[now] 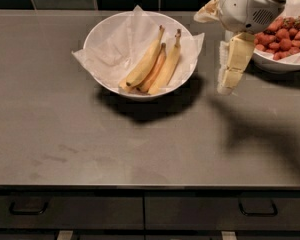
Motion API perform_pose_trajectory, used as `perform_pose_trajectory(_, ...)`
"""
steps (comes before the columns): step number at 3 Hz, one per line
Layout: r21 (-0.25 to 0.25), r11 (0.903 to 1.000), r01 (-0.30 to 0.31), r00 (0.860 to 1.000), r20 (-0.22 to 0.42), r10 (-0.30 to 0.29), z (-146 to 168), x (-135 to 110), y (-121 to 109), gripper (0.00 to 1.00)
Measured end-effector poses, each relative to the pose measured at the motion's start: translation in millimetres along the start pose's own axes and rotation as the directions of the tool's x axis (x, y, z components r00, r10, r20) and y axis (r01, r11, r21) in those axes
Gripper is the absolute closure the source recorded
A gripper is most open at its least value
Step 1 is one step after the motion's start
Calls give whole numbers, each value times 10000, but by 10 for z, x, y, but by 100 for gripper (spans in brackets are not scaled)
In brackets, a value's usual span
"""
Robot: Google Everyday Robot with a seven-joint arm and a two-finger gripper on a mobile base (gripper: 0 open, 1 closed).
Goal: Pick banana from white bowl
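The white bowl (102, 31), lined with crinkled white paper, stands at the back middle of the grey counter. Three bananas lie in it side by side. The banana (144, 64) is the plump bright-yellow one on the left, its dark stem pointing to the back. A slimmer orange-tinted banana (153, 75) lies in the middle and another slim one (168, 64) on the right. My gripper (225, 86) hangs pointing down just right of the bowl, above the counter, apart from the bowl and bananas. It holds nothing.
A second white bowl with red strawberries (285, 39) stands at the back right, partly behind my arm (247, 6). Dark tiles run along the back edge. Drawers (140, 211) sit below the counter's front edge.
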State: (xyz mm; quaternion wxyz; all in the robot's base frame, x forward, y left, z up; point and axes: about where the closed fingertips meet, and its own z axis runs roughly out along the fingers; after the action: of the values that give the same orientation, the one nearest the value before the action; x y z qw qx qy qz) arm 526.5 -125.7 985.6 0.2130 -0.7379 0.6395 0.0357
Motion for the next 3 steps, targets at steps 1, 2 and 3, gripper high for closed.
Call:
perform_pose_trajectory(1, 141, 9999, -7, 10000, 15, 6, -10, -11, -25, 0)
perform_pose_trajectory(2, 140, 9999, -3, 10000, 17, 3, -9, -12, -26, 0)
perform_pose_trajectory(3, -141, 9954, 951, 9940, 563, -941, 181, -176, -309, 0)
